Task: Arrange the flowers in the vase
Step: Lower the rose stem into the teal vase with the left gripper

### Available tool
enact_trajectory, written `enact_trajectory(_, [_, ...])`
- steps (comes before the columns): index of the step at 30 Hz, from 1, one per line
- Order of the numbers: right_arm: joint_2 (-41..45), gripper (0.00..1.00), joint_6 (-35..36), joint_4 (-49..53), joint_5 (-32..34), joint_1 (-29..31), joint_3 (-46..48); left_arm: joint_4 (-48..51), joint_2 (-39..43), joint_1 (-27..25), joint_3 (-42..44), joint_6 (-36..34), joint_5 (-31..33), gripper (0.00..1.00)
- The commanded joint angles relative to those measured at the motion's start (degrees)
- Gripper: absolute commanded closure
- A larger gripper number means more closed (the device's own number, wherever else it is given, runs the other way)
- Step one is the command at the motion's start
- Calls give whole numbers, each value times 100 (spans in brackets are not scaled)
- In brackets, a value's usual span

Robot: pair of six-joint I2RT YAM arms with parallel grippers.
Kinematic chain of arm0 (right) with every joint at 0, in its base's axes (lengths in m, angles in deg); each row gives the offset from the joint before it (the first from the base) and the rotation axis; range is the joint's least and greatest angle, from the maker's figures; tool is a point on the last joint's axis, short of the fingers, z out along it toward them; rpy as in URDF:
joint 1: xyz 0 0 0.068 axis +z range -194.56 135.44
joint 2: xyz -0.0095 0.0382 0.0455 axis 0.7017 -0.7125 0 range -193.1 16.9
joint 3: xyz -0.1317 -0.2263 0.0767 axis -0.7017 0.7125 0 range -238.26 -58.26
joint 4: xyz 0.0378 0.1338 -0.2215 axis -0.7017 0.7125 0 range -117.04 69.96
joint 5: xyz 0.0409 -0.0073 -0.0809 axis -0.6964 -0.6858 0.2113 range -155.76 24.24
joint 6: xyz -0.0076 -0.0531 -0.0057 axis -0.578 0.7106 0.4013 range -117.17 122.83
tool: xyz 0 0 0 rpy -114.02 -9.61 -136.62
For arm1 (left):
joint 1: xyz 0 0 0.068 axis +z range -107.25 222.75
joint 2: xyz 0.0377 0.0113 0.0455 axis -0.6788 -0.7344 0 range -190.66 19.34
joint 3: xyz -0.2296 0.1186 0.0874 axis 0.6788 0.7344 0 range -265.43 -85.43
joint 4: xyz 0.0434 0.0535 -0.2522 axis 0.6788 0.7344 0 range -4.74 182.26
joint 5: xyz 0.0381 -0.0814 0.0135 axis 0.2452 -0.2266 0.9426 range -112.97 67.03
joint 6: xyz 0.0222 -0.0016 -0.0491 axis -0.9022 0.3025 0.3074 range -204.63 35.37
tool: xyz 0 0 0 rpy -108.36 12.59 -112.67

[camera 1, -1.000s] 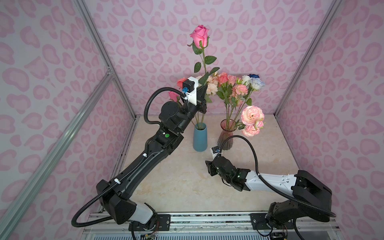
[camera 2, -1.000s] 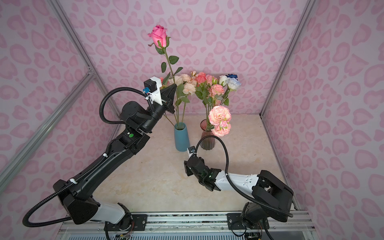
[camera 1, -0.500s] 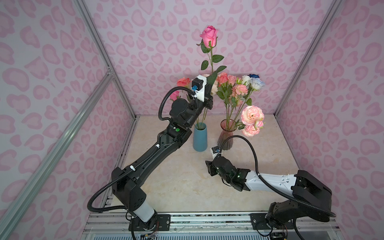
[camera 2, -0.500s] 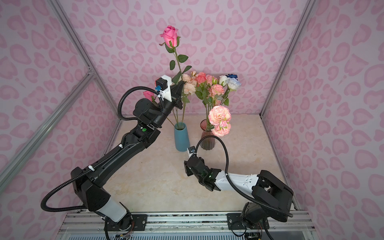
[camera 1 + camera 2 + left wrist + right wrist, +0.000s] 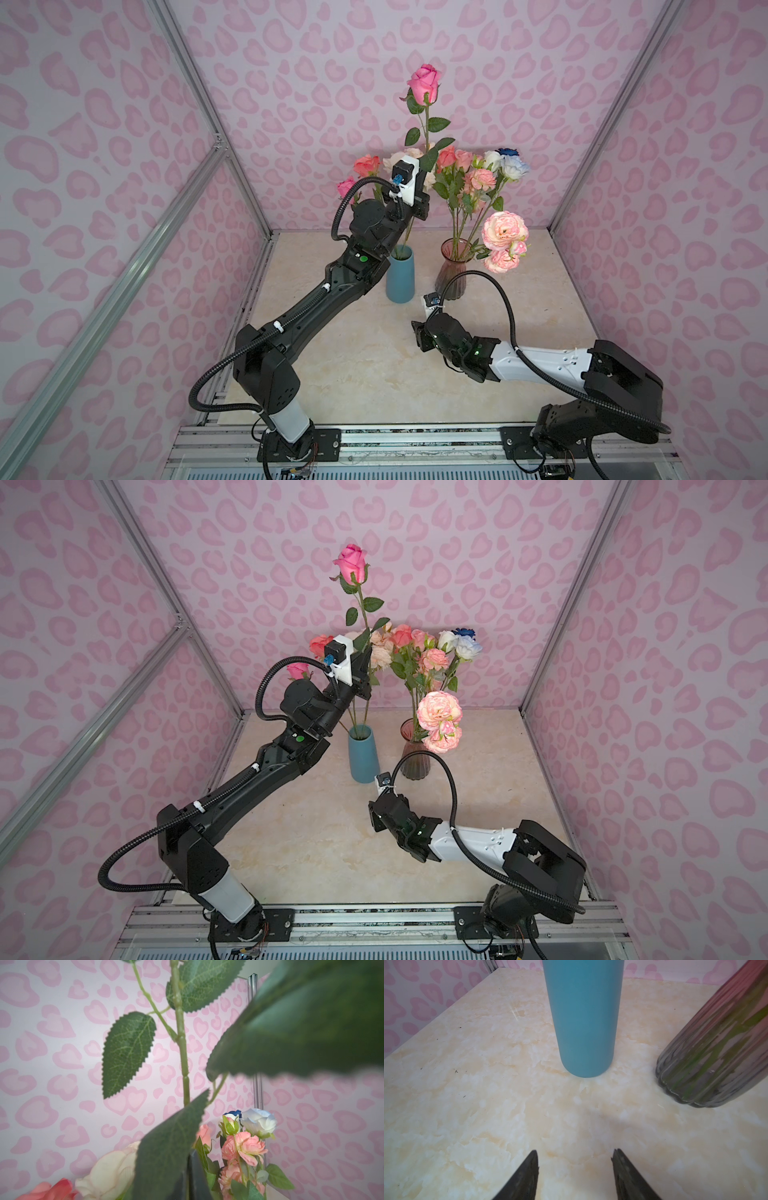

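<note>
My left gripper (image 5: 424, 178) (image 5: 363, 659) is shut on the green stem (image 5: 182, 1057) of a tall pink rose (image 5: 424, 83), held upright above the blue vase (image 5: 400, 276). Below the gripper a stem runs down to that vase's mouth. Coral, pink and cream flowers (image 5: 368, 165) stand in the blue vase too. In the left wrist view the dark jaws (image 5: 188, 1178) pinch together, half covered by a leaf. Near the blue vase's foot (image 5: 583, 1043), my right gripper (image 5: 417, 338) (image 5: 575, 1152) hovers low over the table, open and empty.
A ribbed pink glass vase (image 5: 451, 270) (image 5: 716, 1053) to the right of the blue one holds pink, white and blue flowers (image 5: 505, 164). A big pink peony (image 5: 505, 230) droops from it over the right arm's cable. Pink patterned walls enclose the marble table (image 5: 357, 374).
The left arm has moved the pink rose slightly to the right and down, still over the blue vase. The right arm has stayed still.
</note>
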Motion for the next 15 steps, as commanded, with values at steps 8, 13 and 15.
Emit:
enact_trajectory(8, [-91, 42, -31, -69, 16, 9, -28, -186, 426, 121, 762, 437, 302, 97])
enact_trajectory(13, [-125, 42, -30, -62, 22, 9, -45, -185, 443, 159, 1024, 559, 302, 97])
enact_trajectory(15, [-117, 42, -15, -47, 46, 16, -43, -159, 426, 167, 1035, 596, 318, 97])
